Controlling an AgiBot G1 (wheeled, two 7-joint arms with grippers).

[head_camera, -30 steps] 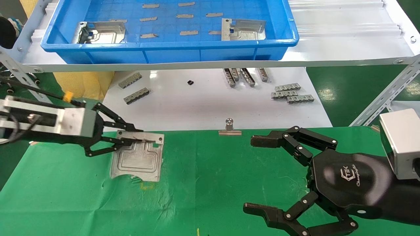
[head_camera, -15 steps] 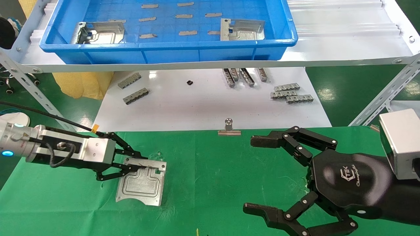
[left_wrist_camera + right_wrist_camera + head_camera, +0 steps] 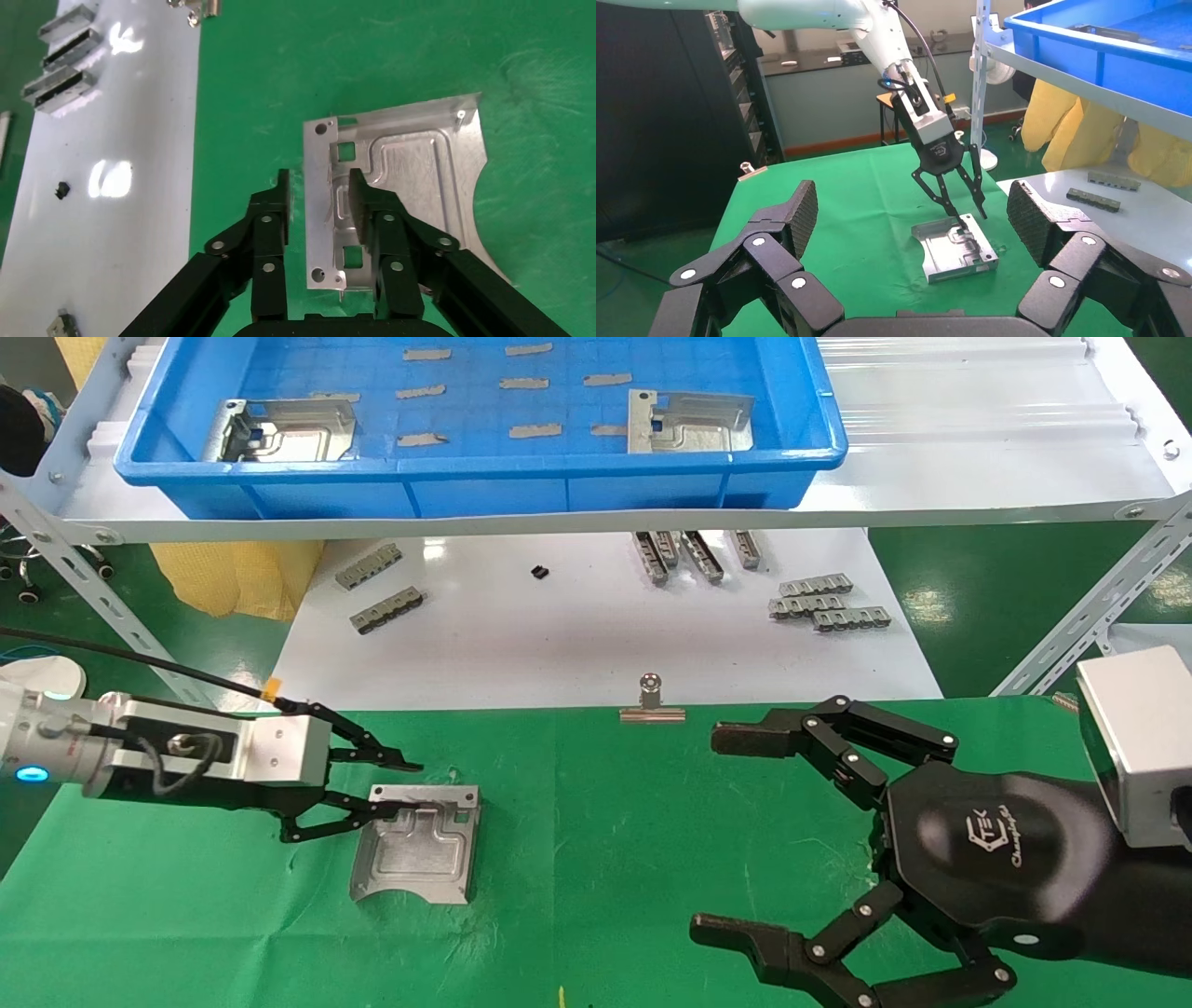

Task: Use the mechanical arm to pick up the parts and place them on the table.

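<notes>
One silver part (image 3: 416,845) lies flat on the green cloth table (image 3: 605,859) at the left. My left gripper (image 3: 396,788) is open just above the part's far edge, one finger on each side of its raised flange with a gap. The left wrist view shows the same: the gripper (image 3: 320,189) straddles the edge of the part (image 3: 415,182). My right gripper (image 3: 726,834) is wide open and empty over the cloth at the right. From the right wrist view I see the part (image 3: 954,249) beyond my own open jaws. Two more parts (image 3: 279,430) (image 3: 689,421) lie in the blue bin (image 3: 466,463).
The bin stands on a white shelf with perforated legs (image 3: 1090,617). Grey comb-like strips (image 3: 829,601) (image 3: 382,589) lie on the white tabletop (image 3: 559,635) behind the cloth. A binder clip (image 3: 652,705) holds the cloth's rear edge. Thin grey strips (image 3: 535,430) lie in the bin.
My left gripper has come down and towards me with the part, set it on the green cloth and opened, letting it go. The right arm has not moved.
</notes>
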